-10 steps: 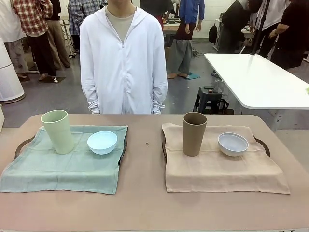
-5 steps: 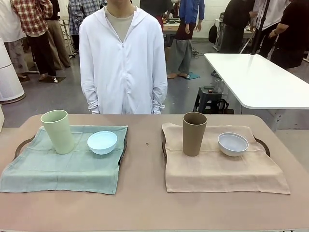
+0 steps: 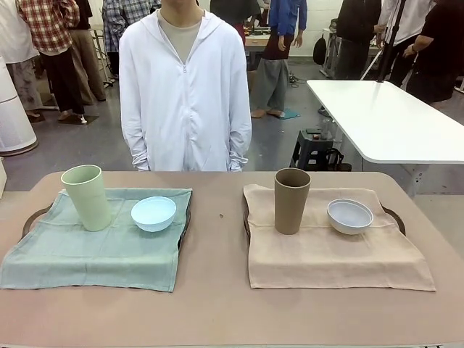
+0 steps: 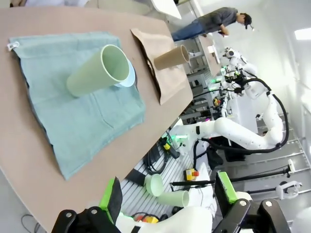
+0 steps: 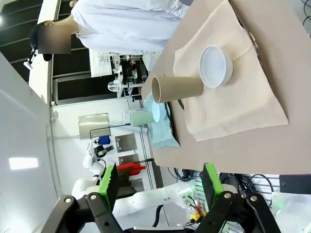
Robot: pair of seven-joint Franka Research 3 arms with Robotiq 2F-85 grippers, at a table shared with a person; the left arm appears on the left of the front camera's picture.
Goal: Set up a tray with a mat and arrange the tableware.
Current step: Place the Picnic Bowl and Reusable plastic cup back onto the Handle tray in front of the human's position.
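On the left, a green mat (image 3: 94, 250) covers a dark tray (image 3: 32, 217). On it stand a pale green tumbler (image 3: 85, 197) and a light blue bowl (image 3: 153, 213). On the right, a beige mat (image 3: 333, 250) covers a second tray (image 3: 394, 215) and carries a brown tumbler (image 3: 291, 201) and a whitish bowl (image 3: 349, 216). My left gripper (image 4: 170, 194) hangs open and empty, off the table's edge, well back from the green tumbler (image 4: 97, 70). My right gripper (image 5: 159, 182) is also open and empty, well away from the brown tumbler (image 5: 177, 88) and whitish bowl (image 5: 215, 66).
A person in a white hooded jacket (image 3: 185, 87) stands at the far side, arms down. A bare strip of tabletop (image 3: 214, 246) runs between the two trays. A white table (image 3: 384, 119) stands behind on the right.
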